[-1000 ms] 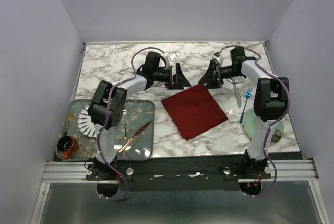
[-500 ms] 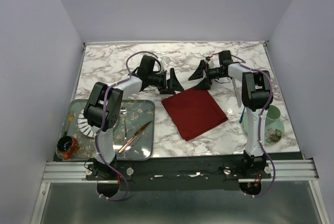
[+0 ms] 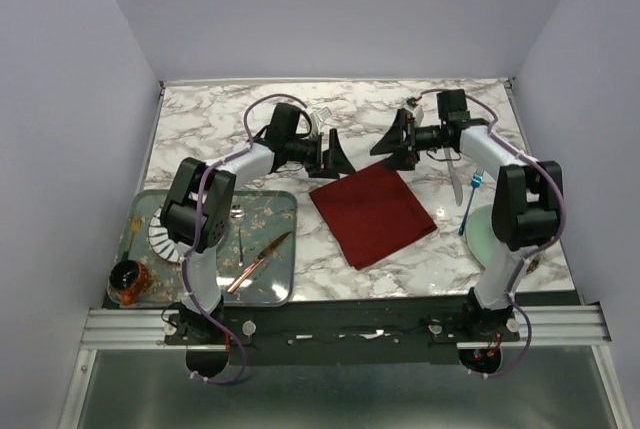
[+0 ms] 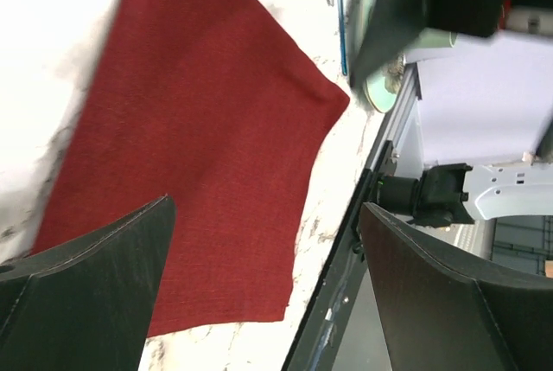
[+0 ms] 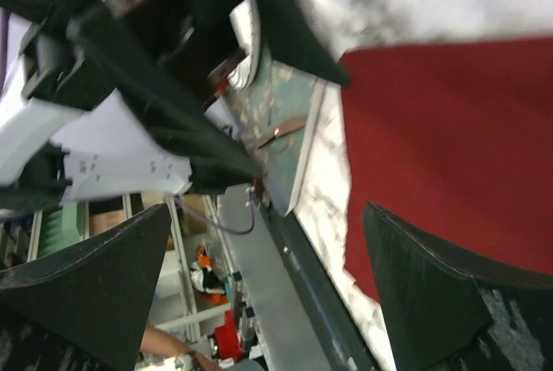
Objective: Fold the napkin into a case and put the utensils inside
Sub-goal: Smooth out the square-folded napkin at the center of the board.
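The dark red napkin (image 3: 372, 213) lies flat on the marble table, turned like a diamond. My left gripper (image 3: 335, 157) hovers open just past its far corner on the left side. My right gripper (image 3: 397, 144) is open facing it from the right. Neither touches the cloth. The left wrist view looks down on the napkin (image 4: 199, 146) between wide-apart fingers (image 4: 86, 293). In the right wrist view the napkin (image 5: 449, 146) fills the right side. The blue-handled fork (image 3: 470, 199) and a pale silvery utensil (image 3: 455, 181) lie to the napkin's right.
A pale green plate (image 3: 485, 239) sits at the right under my right arm. On the left, a patterned tray (image 3: 275, 204) holds a copper knife (image 3: 258, 261), a small spoon (image 3: 238, 229) and a white ribbed dish (image 3: 160, 234). A dark jar (image 3: 127, 279) stands at its corner.
My right arm's elbow swung inward over the fork and back out. Both grippers shifted slightly near the napkin's far corner and stayed open. The napkin has not moved.
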Robot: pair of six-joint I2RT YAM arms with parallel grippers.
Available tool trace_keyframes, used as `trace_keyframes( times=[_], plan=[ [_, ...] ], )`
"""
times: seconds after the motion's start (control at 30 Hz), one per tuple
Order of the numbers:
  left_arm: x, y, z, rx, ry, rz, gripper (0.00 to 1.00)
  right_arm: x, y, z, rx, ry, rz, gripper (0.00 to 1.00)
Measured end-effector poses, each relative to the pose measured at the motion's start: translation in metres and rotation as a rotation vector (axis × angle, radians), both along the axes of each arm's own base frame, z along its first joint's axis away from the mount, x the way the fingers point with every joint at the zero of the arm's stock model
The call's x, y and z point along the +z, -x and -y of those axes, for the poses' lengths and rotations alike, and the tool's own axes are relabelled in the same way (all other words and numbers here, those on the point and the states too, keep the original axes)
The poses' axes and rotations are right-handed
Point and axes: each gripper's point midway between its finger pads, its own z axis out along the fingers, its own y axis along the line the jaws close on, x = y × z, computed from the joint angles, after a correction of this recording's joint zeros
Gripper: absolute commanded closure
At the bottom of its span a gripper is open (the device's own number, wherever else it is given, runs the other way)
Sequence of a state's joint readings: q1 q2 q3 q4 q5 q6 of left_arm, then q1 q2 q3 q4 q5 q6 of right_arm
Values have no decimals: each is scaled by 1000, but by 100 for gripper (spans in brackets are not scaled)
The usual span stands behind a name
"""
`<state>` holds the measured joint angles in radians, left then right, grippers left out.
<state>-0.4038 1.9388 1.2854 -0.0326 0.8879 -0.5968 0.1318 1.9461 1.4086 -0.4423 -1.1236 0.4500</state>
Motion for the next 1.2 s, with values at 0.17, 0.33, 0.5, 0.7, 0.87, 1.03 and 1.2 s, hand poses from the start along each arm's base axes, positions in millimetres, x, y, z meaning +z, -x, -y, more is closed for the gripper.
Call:
trace_keyframes(
  times=[0.17,0.33,0.5,0.7,0.87,1.03,1.2],
  plan=[
    [1,7,6,-19,23,-10,1,-7,58,6,26,-15,-68,0],
    [-21,16,3,-28,10,-55,1,-77,96,19,19,25,-323,0],
    [-64,25,-3,-36,-20,-159,1,-91,89,36,5,-11,-343,0],
    [-65,22,-6,-48,9,-171,1,-89,84,39,37,-47,-311,0],
    [-62,20,-7,-55,18,-169,1,-79,98,44,71,-9,-292,0],
    [-50,26,-1,-78,22,-142,1,-43,114,55,76,1,-192,0],
    [-40,31,11,-103,40,-111,1,-67,119,82,10,13,-289,0]
  ],
)
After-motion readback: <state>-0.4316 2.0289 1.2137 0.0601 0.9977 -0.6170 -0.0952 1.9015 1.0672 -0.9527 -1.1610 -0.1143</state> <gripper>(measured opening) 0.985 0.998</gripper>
